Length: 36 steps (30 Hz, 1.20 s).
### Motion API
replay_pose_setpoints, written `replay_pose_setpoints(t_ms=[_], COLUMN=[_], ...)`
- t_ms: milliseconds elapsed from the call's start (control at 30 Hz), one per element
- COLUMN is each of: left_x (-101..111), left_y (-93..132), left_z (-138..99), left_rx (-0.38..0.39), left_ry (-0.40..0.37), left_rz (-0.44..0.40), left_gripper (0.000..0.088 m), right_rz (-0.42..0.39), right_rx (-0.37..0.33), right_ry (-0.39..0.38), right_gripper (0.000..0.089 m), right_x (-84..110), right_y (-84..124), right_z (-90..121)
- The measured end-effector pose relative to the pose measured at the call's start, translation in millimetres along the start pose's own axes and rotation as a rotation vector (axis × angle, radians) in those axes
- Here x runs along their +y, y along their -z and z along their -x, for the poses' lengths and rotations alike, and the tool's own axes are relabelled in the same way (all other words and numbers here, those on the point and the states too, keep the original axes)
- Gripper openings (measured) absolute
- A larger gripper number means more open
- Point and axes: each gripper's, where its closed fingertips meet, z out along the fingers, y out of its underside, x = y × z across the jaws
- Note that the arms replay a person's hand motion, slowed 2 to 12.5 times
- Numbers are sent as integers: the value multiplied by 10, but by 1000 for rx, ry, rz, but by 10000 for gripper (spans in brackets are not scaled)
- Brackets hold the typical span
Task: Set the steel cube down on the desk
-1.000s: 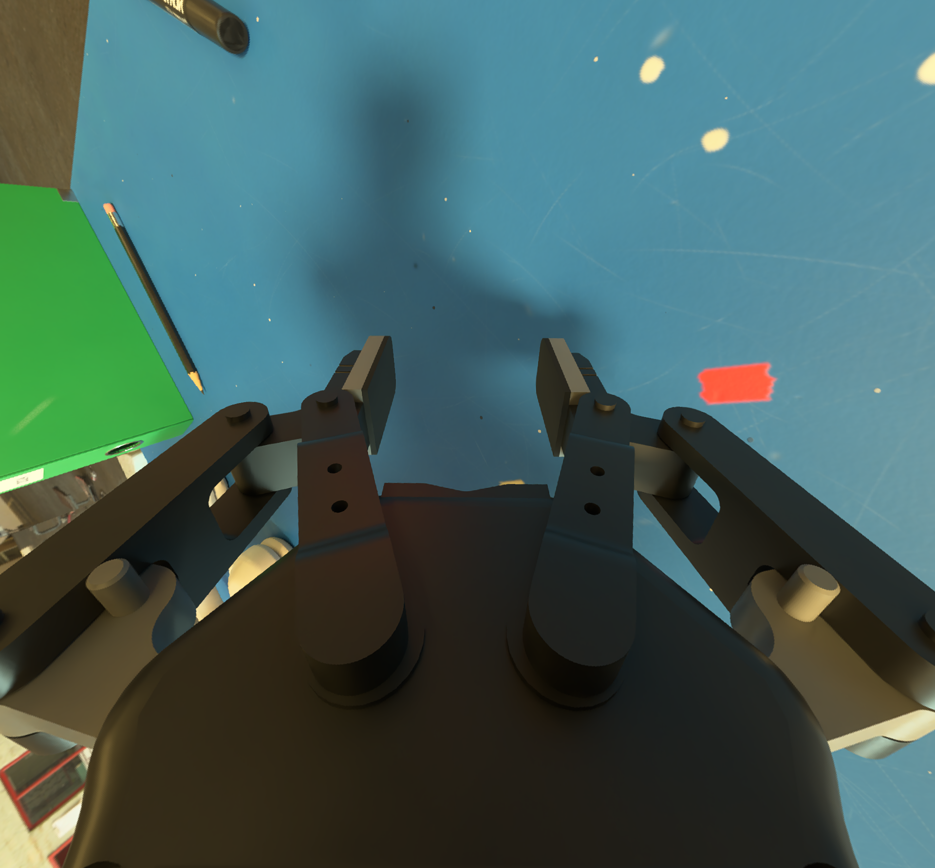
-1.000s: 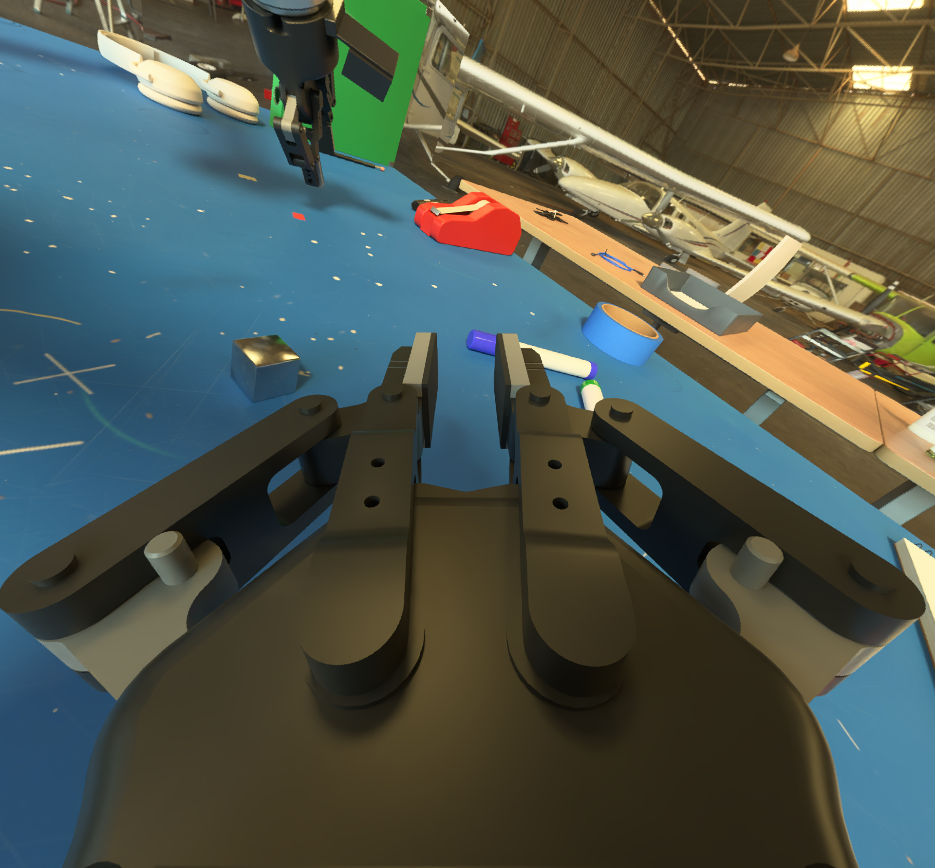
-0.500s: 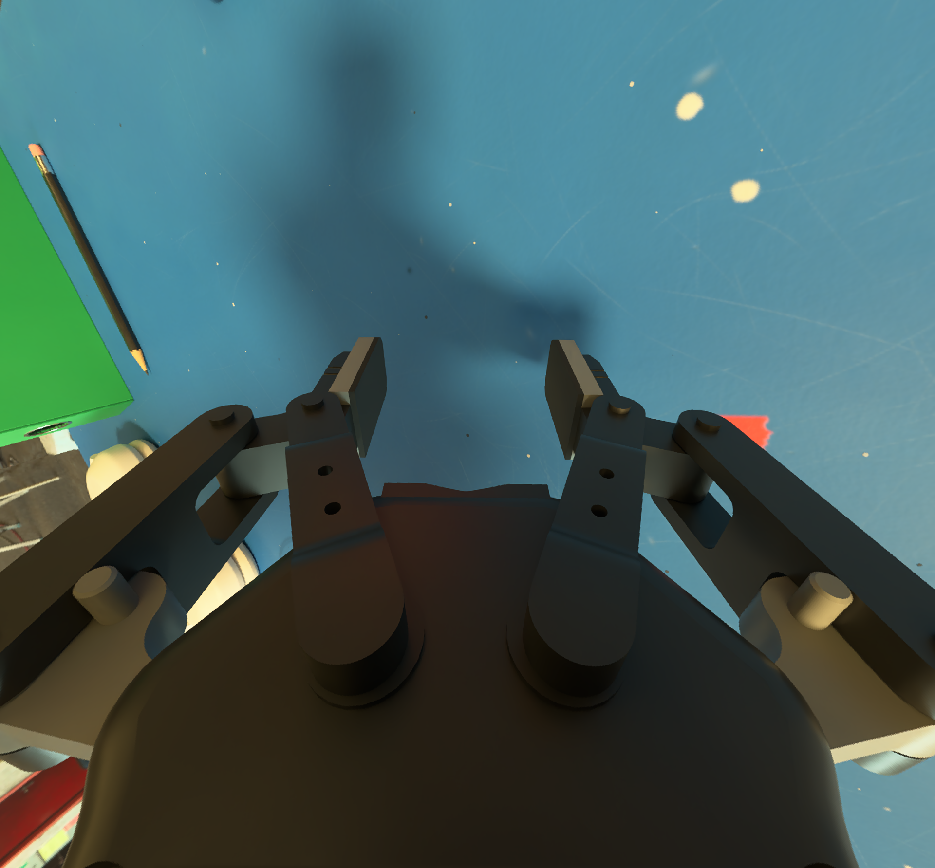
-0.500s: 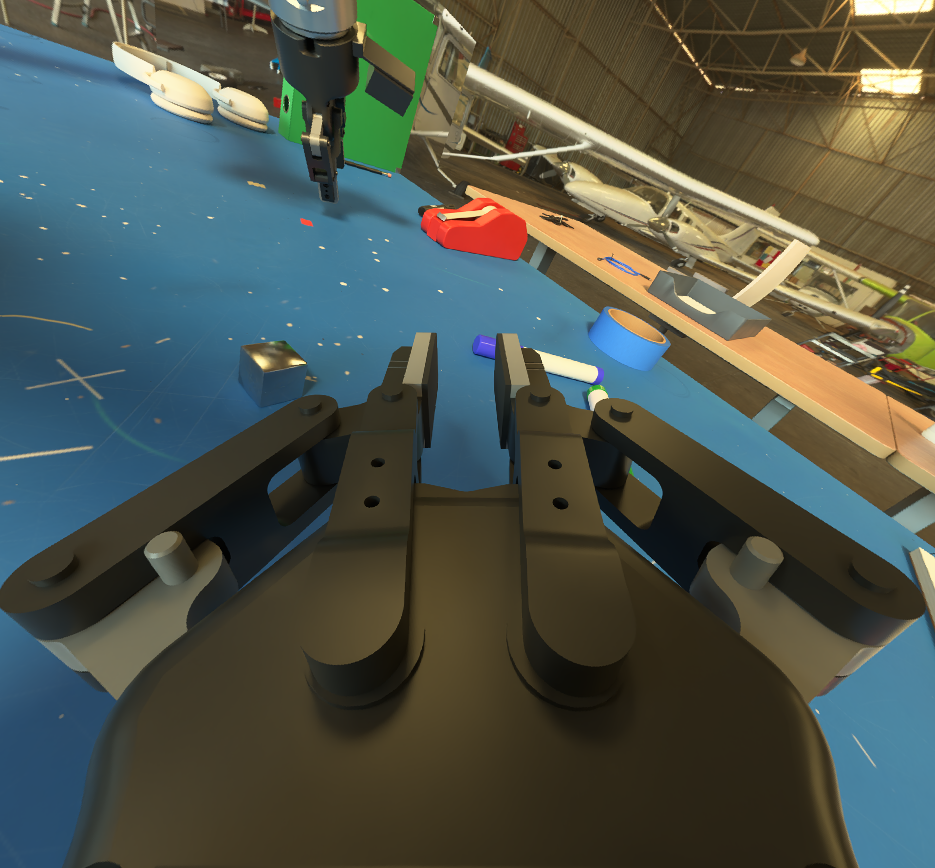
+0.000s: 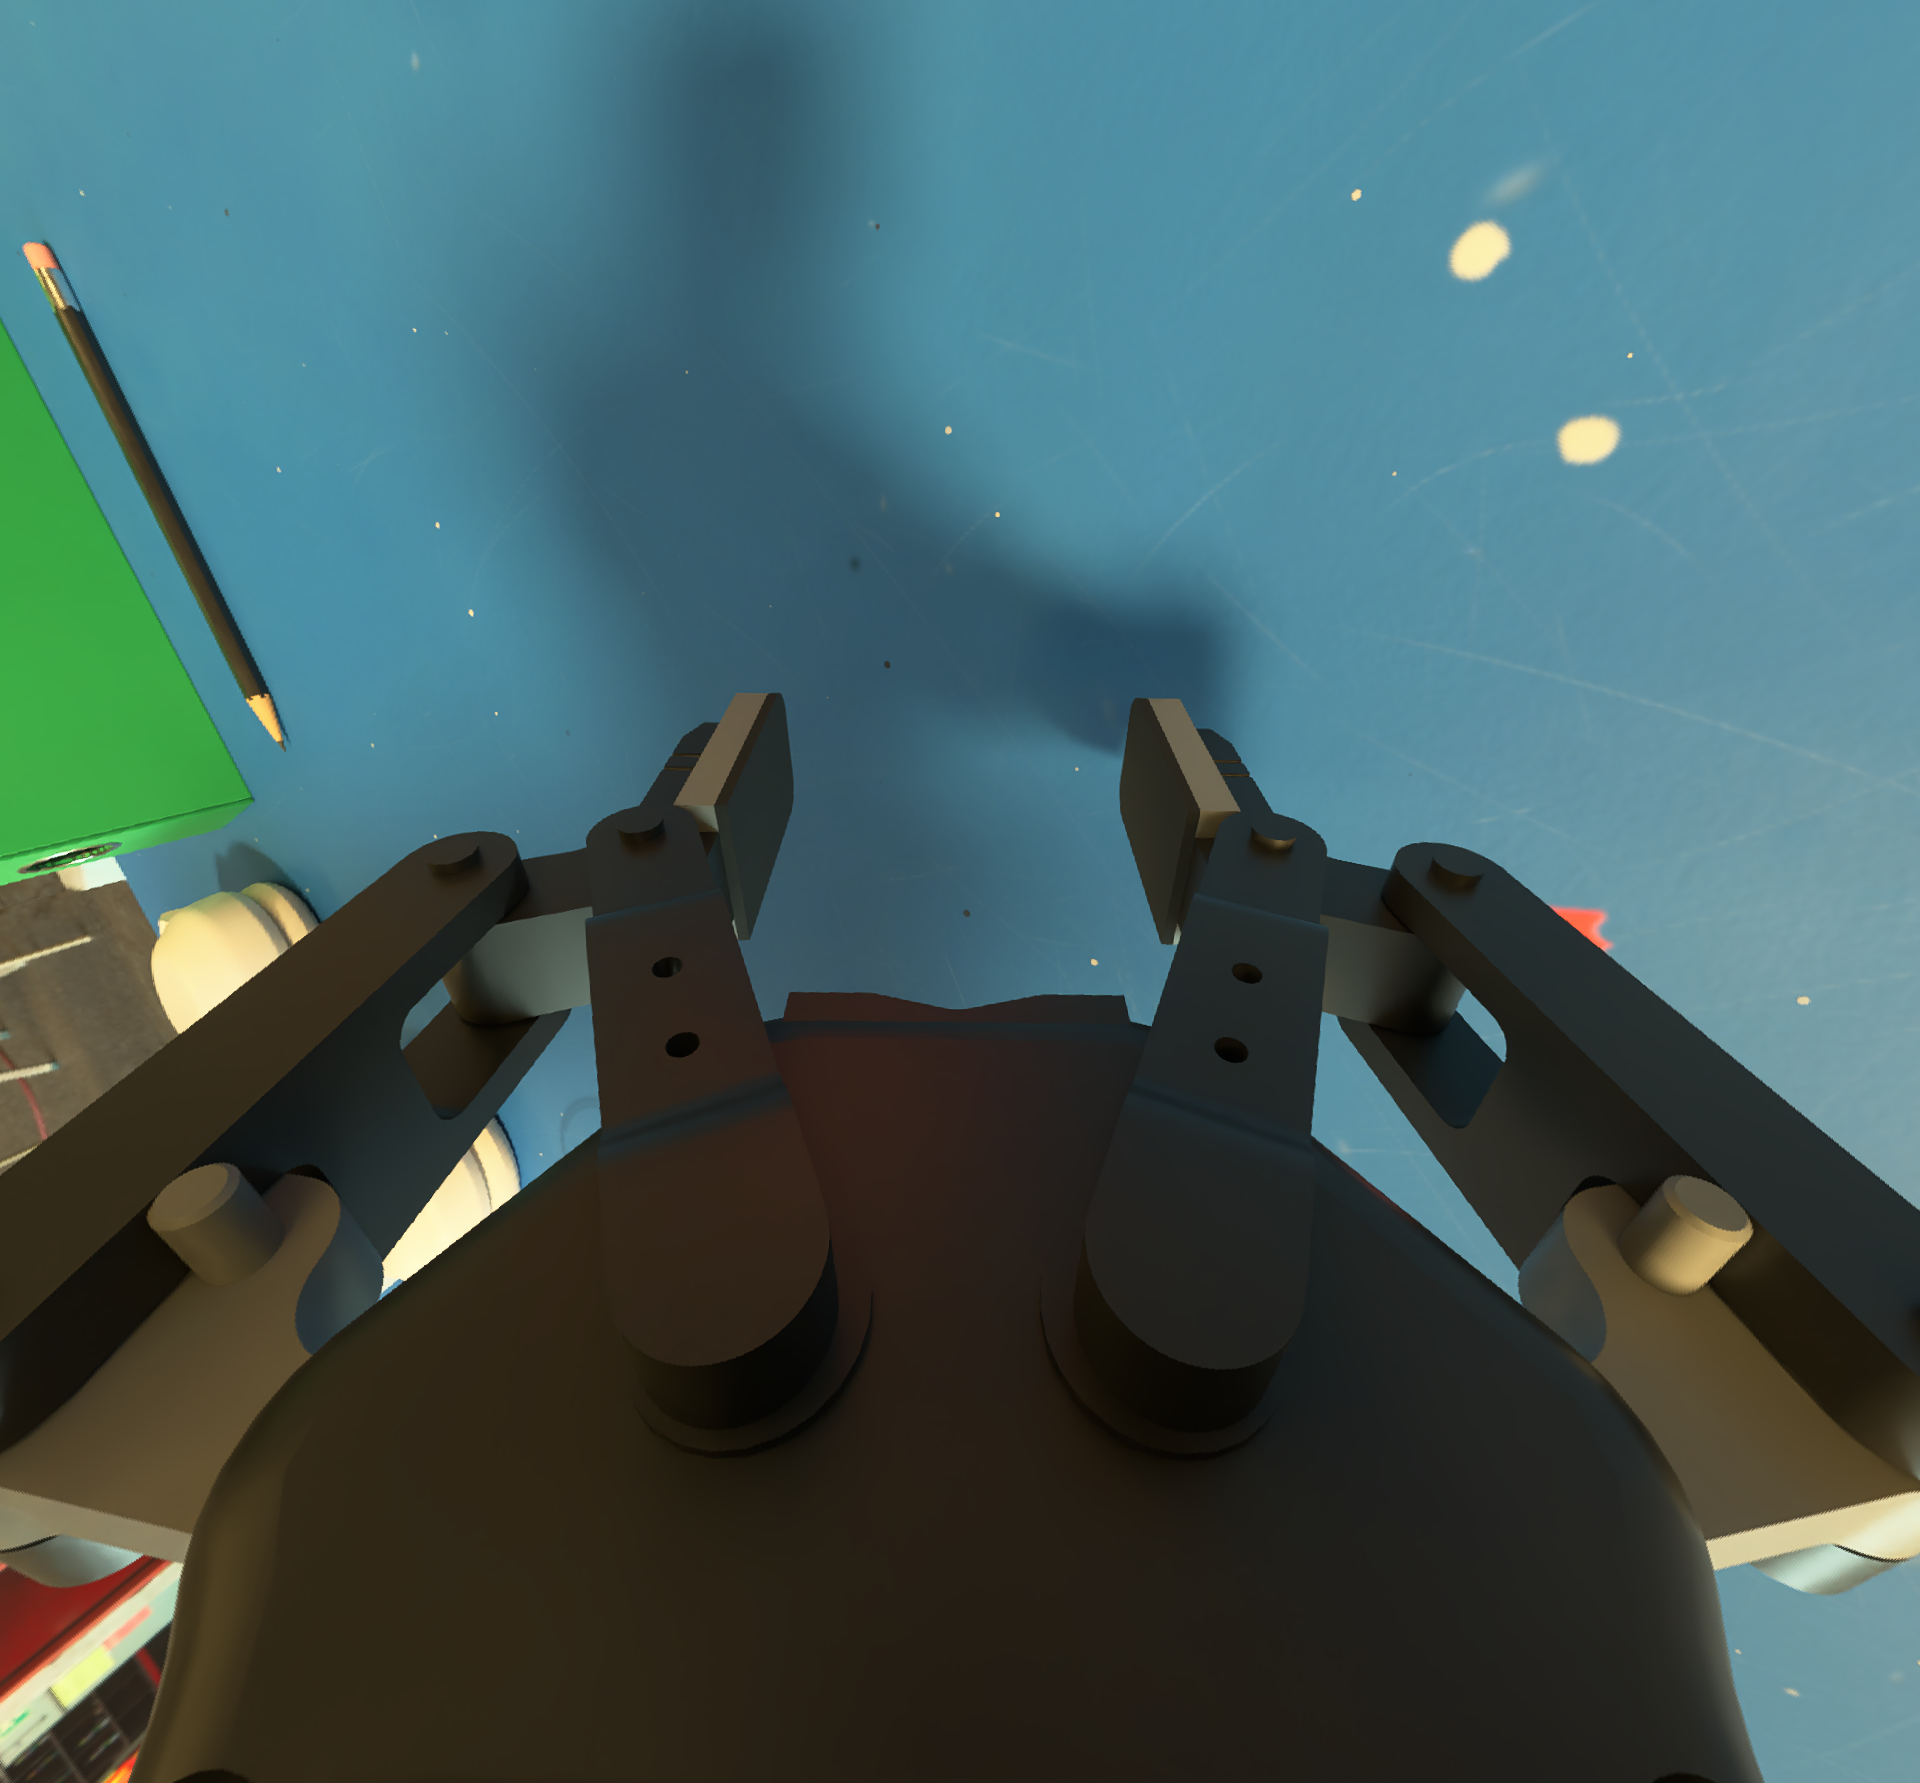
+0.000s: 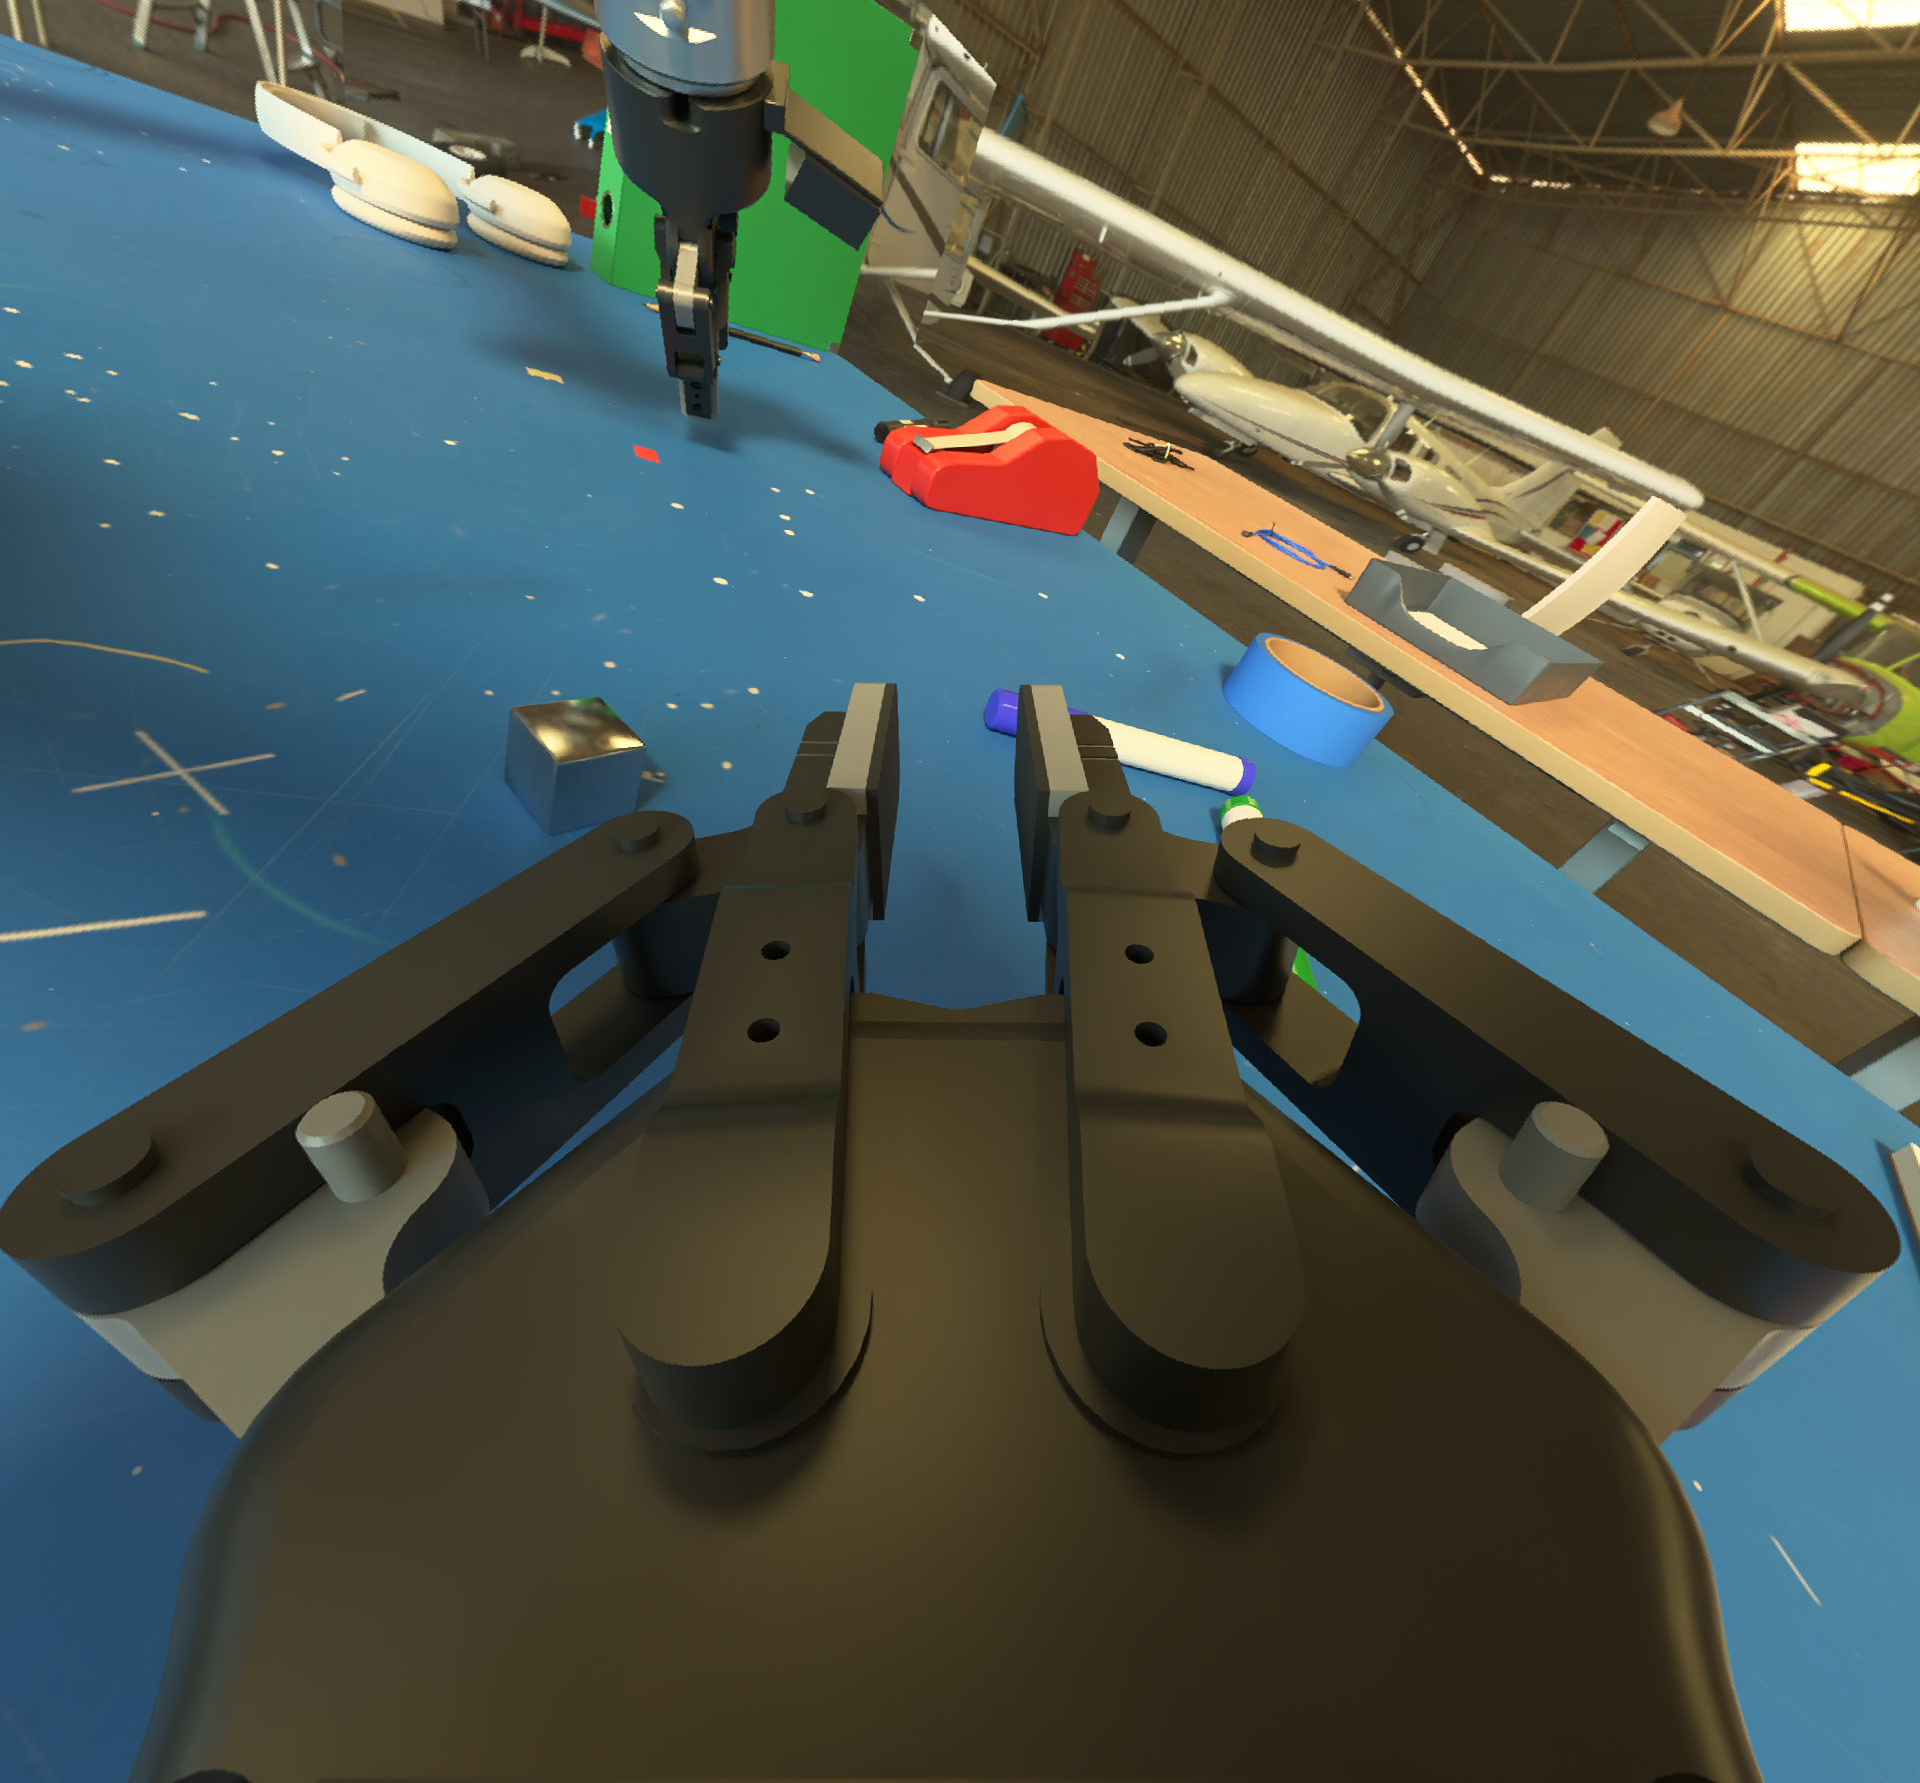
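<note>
One small steel cube (image 6: 574,762), mirror-bright on top and dull grey on its sides, resting square on the scuffed blue bench (image 6: 312,538) just left of the right hand (image 6: 954,746). Right hand empty, fingers narrowly apart; left hand (image 5: 954,765) spread wide over bare bench, holding nothing.

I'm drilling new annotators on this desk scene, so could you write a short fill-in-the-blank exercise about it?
1. The shiny steel cube rests on the blue ____, touching neither gripper.
2. The right gripper has its fingers apart and holds ____.
3. The roll of tape beside the white marker with purple ends is ____ in colour.
4. The dark pencil lies beside a ____ box.

Missing words: desk; nothing; blue; green
</note>
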Motion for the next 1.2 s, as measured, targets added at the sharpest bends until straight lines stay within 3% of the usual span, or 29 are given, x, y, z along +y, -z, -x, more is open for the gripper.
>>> replay_pose_setpoints(t_ms=[367, 600, 800, 900, 1067, 1200], left_x=[-14, -49, -124, -180, -286, -330], left_y=[4, 37, 137, 224, 395, 474], left_z=[-25, -74, -171, -232, -271, -197], left_rx=[51, 123, 254, 345, 483, 515], left_ry=[35, 56, 98, 139, 221, 265], left_rz=[4, -18, -78, -121, -203, -254], left_gripper=[584, 602, 579, 502, 453, 446], right_rz=[3, 6, 10, 13, 17, 19], right_rx=[-13, -23, -33, -37, -42, -44], right_ry=[11, 16, 21, 24, 28, 30], right_gripper=[206, 206, 206, 205, 204, 202], right_x=[-3, -1, 4, 9, 15, 17], right_y=[-16, -29, -39, -43, -47, -49], right_z=[34, 60, 83, 92, 103, 107])
